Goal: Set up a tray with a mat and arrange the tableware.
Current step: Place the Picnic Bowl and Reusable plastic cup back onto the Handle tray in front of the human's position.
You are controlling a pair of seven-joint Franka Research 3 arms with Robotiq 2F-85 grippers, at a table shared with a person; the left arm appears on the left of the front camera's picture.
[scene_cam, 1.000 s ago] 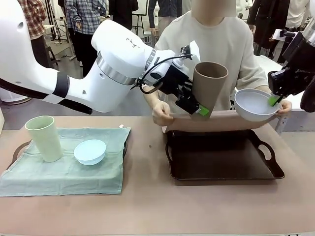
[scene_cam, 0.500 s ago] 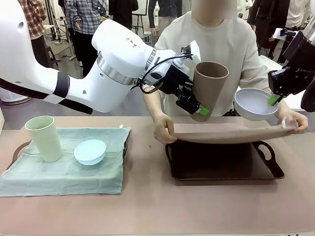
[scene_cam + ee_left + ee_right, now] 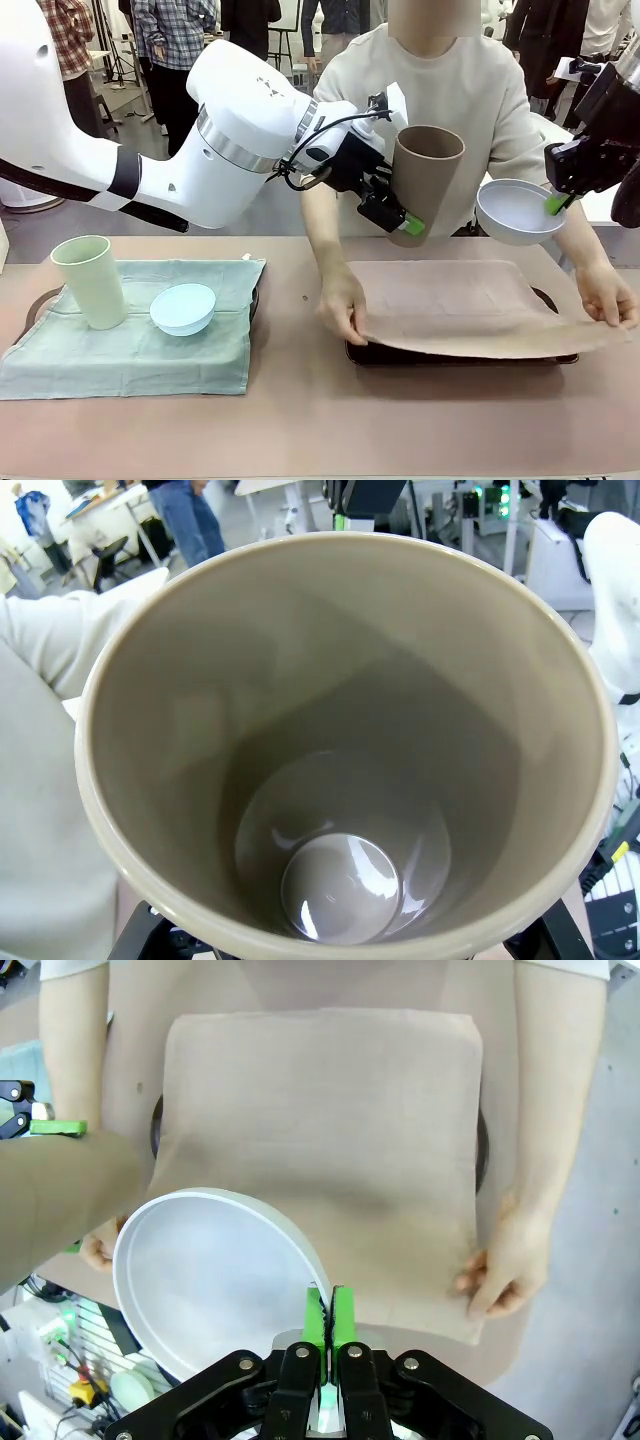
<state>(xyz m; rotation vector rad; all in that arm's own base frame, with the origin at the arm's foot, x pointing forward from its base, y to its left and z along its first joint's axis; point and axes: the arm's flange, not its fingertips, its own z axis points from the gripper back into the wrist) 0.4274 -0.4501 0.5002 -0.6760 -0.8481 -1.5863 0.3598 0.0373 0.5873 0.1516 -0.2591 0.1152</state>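
- Holding brown tumbler [image 3: 425,180] in the air, upright w/ slight tilt: left gripper [image 3: 398,222], jaws clamped on its lower wall, above far edge of the tray [image 3: 460,353].
- Right gripper [image 3: 556,203]: jaws pinched together on rim of white bowl [image 3: 514,214], held up over tray's right side.
- Person's hands [image 3: 343,308] spread tan mat [image 3: 470,305] over the tray.
- Pale green tumbler [image 3: 89,281] & light blue bowl [image 3: 183,308] sit on green cloth [image 3: 130,350], table left.
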